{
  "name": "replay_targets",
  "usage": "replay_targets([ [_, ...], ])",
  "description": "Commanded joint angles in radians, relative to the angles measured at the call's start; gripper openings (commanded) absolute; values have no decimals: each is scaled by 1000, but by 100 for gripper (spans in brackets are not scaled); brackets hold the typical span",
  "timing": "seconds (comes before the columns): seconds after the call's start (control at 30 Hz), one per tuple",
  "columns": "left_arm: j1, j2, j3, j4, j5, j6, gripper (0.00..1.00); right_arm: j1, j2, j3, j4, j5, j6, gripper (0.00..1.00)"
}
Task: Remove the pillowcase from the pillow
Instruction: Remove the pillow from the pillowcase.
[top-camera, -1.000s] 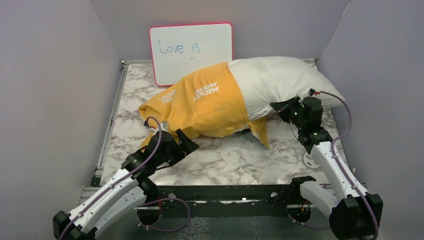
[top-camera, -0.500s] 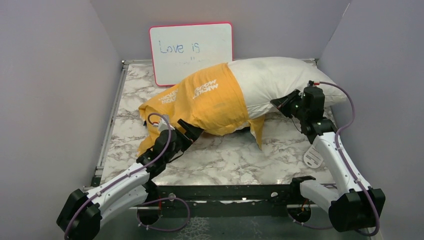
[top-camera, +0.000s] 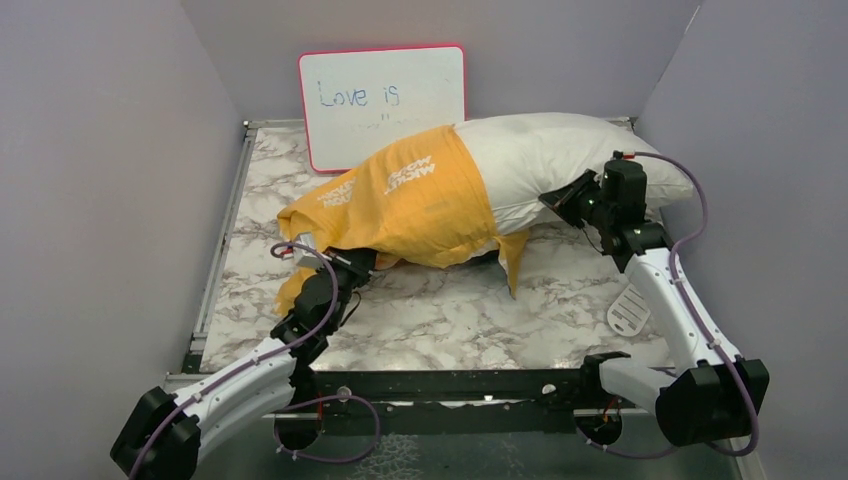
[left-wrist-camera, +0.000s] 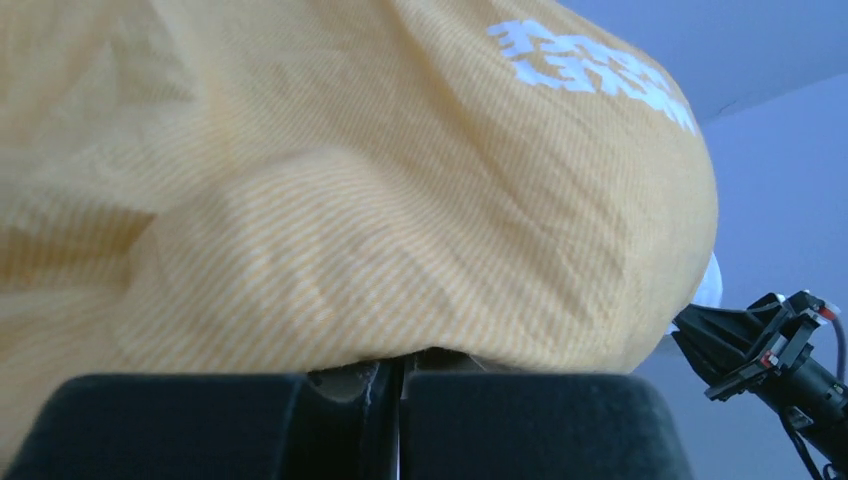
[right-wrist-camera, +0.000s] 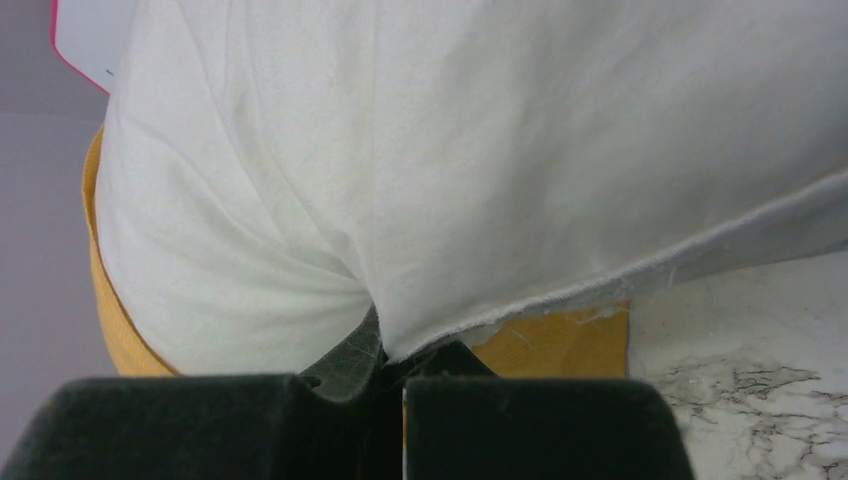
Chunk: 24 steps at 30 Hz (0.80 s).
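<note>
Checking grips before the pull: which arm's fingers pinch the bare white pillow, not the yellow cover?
The right fingers, shut on the edge of the white pillow. The left fingers are shut on nothing, just under the yellow pillowcase.

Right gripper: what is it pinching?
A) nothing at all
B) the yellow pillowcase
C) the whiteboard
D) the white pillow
D: in the right wrist view the right gripper is shut on a bunched fold of the white pillow, while the pillowcase shows only beyond that fold.
</note>
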Motion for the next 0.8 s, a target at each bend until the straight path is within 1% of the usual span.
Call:
replay_targets([
  [0.0,6,-58,46,21,-68,169,0,-7,14,100,64,23,-32,1],
  [0.07,6,-83,77,-44,-59,204,0,-6,18,112,55,50,-40,1],
  [0.13,6,-102,116,-120,-6,243,0,-7,28,125,53,58,-49,1],
  [0.17,6,-107,138,-184,34,235,6,-7,36,134,51,56,-52,1],
  [0.2,7,-108,171,-270,63,218,20,-6,45,144,49,53,-55,1],
  [0.27,6,-110,227,-454,135,222,56,-7,62,164,44,46,-59,1],
  [0.3,5,-112,243,-529,145,190,68,-7,70,172,43,44,-61,1],
  [0.33,6,-116,250,-599,139,135,77,-7,77,178,44,42,-61,1],
  [0.37,6,-125,243,-630,143,78,81,-7,86,186,45,40,-62,1],
  [0.4,6,-139,224,-630,161,18,85,-6,93,194,45,39,-64,1],
  [0.47,7,-176,149,-548,201,-137,95,-7,109,210,45,34,-65,1],
  [0.5,7,-194,95,-450,225,-206,98,-6,116,217,45,29,-66,1],
  [0.57,6,-216,-22,-261,245,-349,99,-7,126,229,49,22,-67,1],
  [0.6,7,-219,-55,-212,251,-410,99,-6,131,233,50,20,-67,1],
  [0.67,7,-215,-56,-220,269,-444,99,-6,141,241,51,15,-68,1],
  [0.77,6,-227,28,-335,291,-400,99,-7,156,254,46,11,-76,1],
])
